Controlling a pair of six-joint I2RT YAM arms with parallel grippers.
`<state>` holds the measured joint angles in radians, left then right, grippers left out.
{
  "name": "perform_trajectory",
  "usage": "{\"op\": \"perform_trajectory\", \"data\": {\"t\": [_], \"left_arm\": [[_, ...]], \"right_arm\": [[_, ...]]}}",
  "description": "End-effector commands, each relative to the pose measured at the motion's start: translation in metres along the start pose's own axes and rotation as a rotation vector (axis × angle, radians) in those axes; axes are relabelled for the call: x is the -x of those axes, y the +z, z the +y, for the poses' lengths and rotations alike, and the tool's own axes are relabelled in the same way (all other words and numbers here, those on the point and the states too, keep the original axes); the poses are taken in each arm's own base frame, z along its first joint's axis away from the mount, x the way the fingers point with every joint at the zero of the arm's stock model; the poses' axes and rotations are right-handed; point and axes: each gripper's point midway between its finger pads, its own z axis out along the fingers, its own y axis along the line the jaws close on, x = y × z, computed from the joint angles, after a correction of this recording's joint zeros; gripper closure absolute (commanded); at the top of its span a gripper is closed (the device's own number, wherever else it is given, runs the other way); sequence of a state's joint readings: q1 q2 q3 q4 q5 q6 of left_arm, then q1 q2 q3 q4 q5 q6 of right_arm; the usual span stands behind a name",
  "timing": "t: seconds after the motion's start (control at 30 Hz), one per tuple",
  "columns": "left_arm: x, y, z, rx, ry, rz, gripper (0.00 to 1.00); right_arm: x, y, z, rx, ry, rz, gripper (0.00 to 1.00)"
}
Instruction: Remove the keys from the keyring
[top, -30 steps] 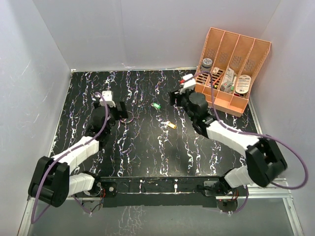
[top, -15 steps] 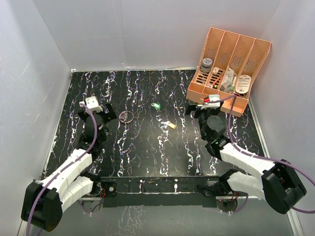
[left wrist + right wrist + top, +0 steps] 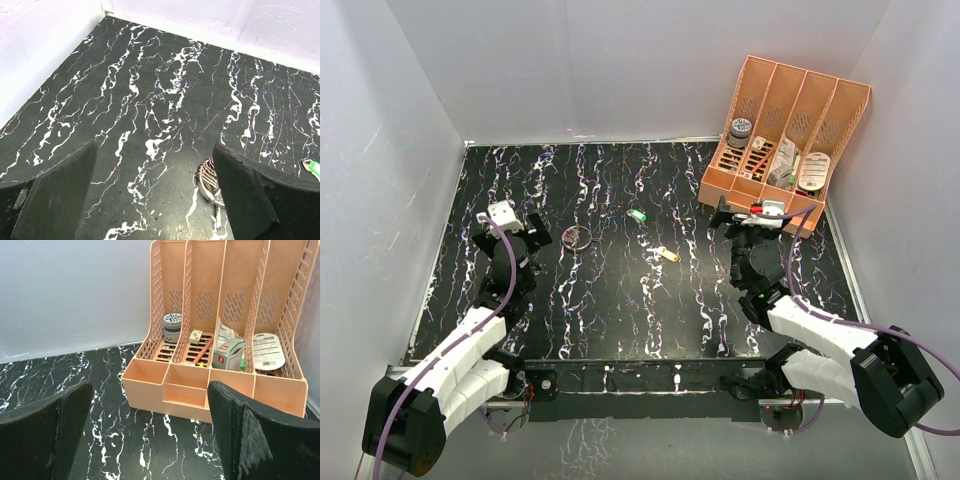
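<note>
The silver keyring (image 3: 576,236) lies flat on the black marbled table, with no key on it. It also shows in the left wrist view (image 3: 207,176), partly behind my right finger. The green key (image 3: 638,215) lies loose right of the ring and peeks in at the left wrist view's edge (image 3: 312,168). The yellow-orange key (image 3: 667,254) lies loose nearer the middle. My left gripper (image 3: 522,237) is open and empty, left of the ring. My right gripper (image 3: 750,216) is open and empty, by the organiser's front.
A peach desk organiser (image 3: 782,145) stands at the back right, holding a small jar, a pen, a box and a tag; it fills the right wrist view (image 3: 215,340). White walls close in the table on three sides.
Both arms have pulled back from the middle. The left gripper moved away from the keyring, which still lies on the table. The right gripper swung right toward the organiser.
</note>
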<state>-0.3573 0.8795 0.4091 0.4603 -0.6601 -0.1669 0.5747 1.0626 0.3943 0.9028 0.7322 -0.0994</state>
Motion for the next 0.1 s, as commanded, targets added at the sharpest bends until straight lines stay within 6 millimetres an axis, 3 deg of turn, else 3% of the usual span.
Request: {"op": "perform_trajectory", "data": {"t": [0.0, 0.07], "left_arm": [[0.0016, -0.0017, 0.0064, 0.034, 0.003, -0.01, 0.01], [0.003, -0.0014, 0.003, 0.015, -0.002, -0.015, 0.01]], "right_arm": [[0.0216, 0.0025, -0.0052, -0.031, 0.041, -0.066, 0.02], [0.0225, 0.0025, -0.0047, -0.028, 0.039, -0.067, 0.02]]}}
